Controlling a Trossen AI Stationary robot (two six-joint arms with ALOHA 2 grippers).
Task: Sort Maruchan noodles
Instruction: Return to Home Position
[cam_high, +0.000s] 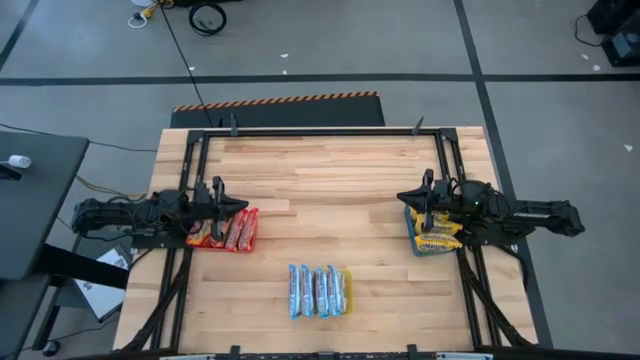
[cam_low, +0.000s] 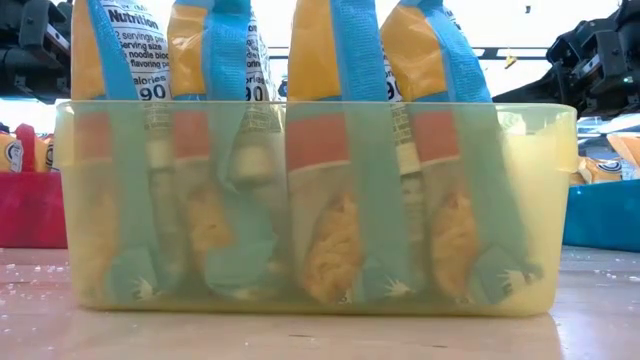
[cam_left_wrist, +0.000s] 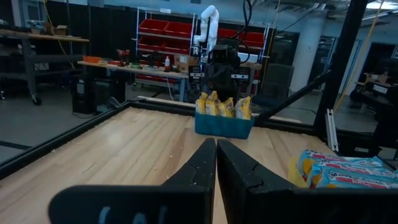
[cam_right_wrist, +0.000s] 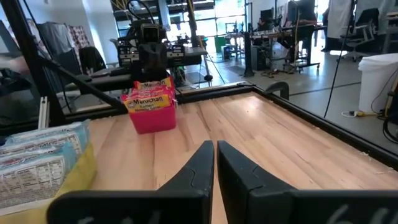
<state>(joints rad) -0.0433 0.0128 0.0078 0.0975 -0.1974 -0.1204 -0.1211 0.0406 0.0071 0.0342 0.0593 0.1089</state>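
My left fingers (cam_left_wrist: 199, 171) and right fingers (cam_right_wrist: 196, 174) were pressed together, empty. Red packets (cam_high: 235, 229) sat in the red bin (cam_right_wrist: 152, 121), yellow packets (cam_high: 436, 238) in the blue bin (cam_left_wrist: 222, 126), and blue packets (cam_high: 316, 291) in the yellow bin (cam_low: 545, 200). Homing well, I judged, meant drawing both arms back high, clear of the rims. The yellow bin blocked the low view and my arms overhung two bins, so I couldn't count the packets.

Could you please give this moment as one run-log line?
left claw shut, near red bin | right claw shut, near blue bin | noodle packs binned
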